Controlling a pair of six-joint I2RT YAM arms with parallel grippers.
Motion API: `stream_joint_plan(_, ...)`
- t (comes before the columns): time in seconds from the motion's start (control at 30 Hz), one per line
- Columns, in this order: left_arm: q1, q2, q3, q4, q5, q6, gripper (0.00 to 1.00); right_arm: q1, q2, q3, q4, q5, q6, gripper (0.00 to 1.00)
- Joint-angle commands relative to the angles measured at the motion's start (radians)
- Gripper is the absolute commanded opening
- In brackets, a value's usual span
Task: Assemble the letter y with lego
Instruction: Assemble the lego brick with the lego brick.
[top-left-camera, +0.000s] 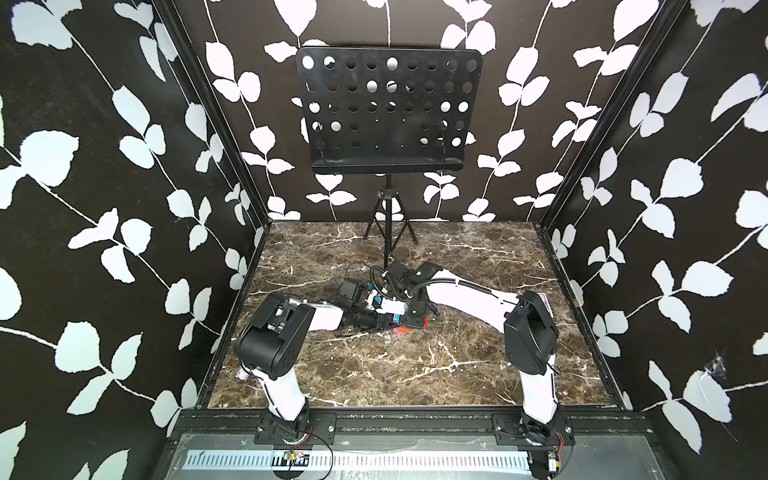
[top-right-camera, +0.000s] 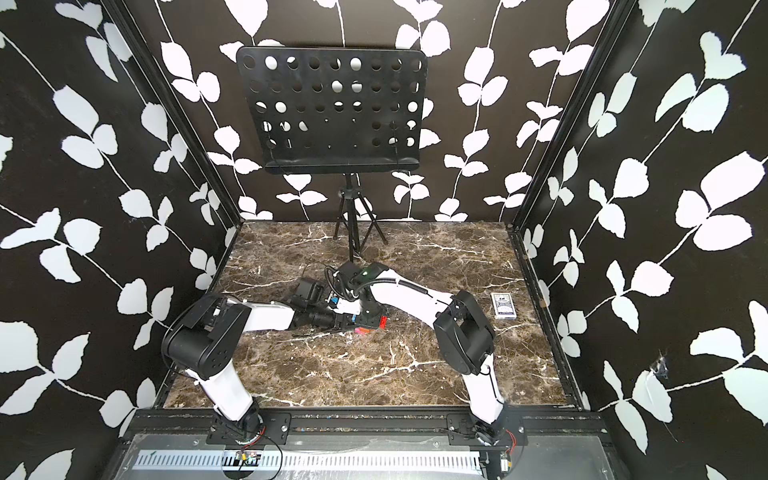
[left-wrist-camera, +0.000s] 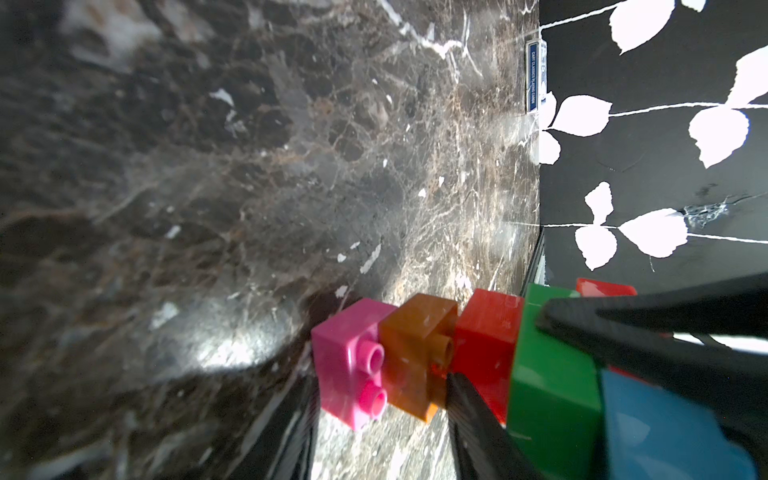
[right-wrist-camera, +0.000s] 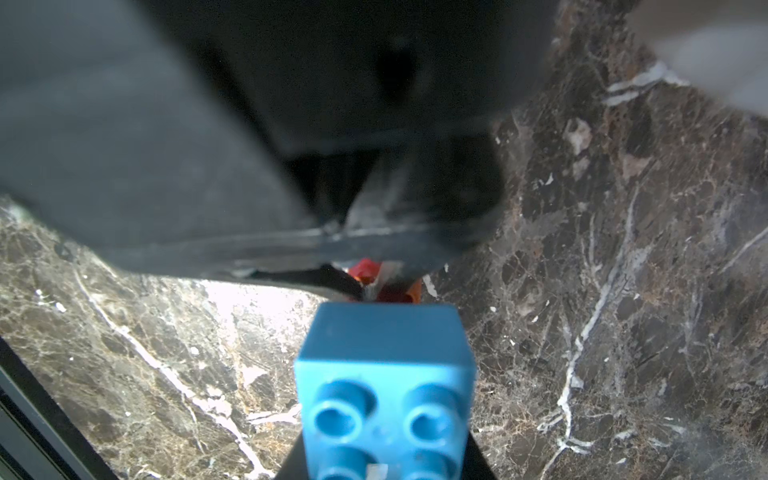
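The left end effector (left-wrist-camera: 496, 351) is clamped on the Y (left-wrist-camera: 482, 328). One finger lies by the pink brick, and its mate is on the opposite side, by the brown-orange brick. Gripping there looks deliberate: it braces the piece by its stem and leaves the bar's ends free.

The right end effector (right-wrist-camera: 386, 451) is clenched on the blue brick (right-wrist-camera: 384, 361), with a finger on each flank and the studs facing its wrist camera. That hold would let it drive the brick straight against the bar. The arms meet nose to nose over the middle of the table (top-left-camera: 374, 374), so one can push while the other resists.

The Y is held low there; whether it touches the marble I cannot tell. Its stem runs from the pink brick (left-wrist-camera: 353, 365) through the brown-orange brick (left-wrist-camera: 415, 353) and the orange-red brick (left-wrist-camera: 486, 374) to the bar. The red brick (left-wrist-camera: 604, 286) shows behind one end of the bar, and the blue brick sits at the other end. The plastic is glossy, and two studs show on the pink brick.

I judge that all six pieces are in place or nearly so. A finger hides the blue brick's seam, so whether it is fully seated is unclear. The card box (top-right-camera: 503, 305) lies well apart, near the table's right edge.
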Motion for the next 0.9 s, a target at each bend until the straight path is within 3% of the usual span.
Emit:
stream_joint_plan(0.0,0.01,0.01,-0.035,-0.062,-0.093,0.02,0.5,-0.009,0.049,-0.038,-0.081,0.035,-0.007,0.28)
stream_joint_plan(0.57,0.011,0.019,-0.041,-0.054,-0.095,0.014,0.5,-0.008,0.043,-0.003,-0.115,0.047,0.051,0.27)
stream_joint_plan(0.87,0.011,0.011,-0.045,-0.054,-0.097,0.017,0.5,-0.007,0.109,0.007,-0.116,0.069,0.039,0.27)
